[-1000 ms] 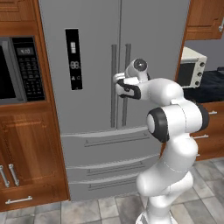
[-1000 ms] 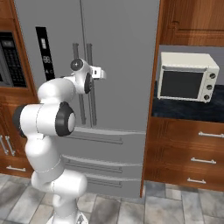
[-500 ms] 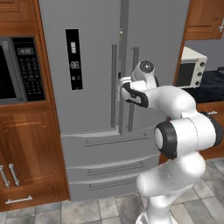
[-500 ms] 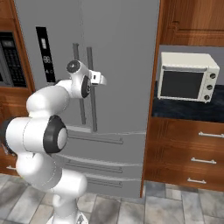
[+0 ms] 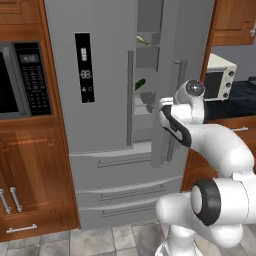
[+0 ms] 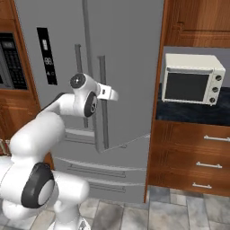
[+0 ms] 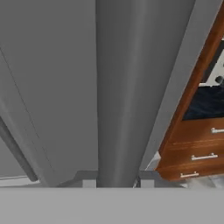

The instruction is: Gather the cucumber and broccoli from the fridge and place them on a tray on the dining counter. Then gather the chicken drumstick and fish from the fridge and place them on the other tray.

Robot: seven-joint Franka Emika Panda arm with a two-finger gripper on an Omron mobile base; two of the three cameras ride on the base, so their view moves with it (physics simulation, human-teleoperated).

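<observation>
The grey steel fridge point(image 5: 105, 75) stands ahead with its right door point(image 5: 172, 60) swung partly open. My gripper point(image 5: 170, 107) is shut on that door's vertical bar handle point(image 6: 103, 112); in the hand view the handle point(image 7: 117, 87) runs straight up between my fingertips point(image 7: 89, 183). Through the gap I see shelves, and a dark green stick-shaped cucumber point(image 5: 140, 84) lies on one. A small pale green fish point(image 5: 143, 40) sits on a higher shelf. The broccoli, chicken drumstick, trays and dining counter are out of view.
A built-in microwave point(image 5: 22, 80) sits in wooden cabinets left of the fridge. To the right, a white toaster oven point(image 6: 192, 78) stands on a dark counter point(image 6: 193, 114) above wooden drawers point(image 6: 197, 164). The fridge's drawer fronts point(image 5: 120, 192) lie below the doors.
My gripper closed on the right door's handle, and the arm has drawn back. The door was shut before; it now stands partly open and the shelves show.
</observation>
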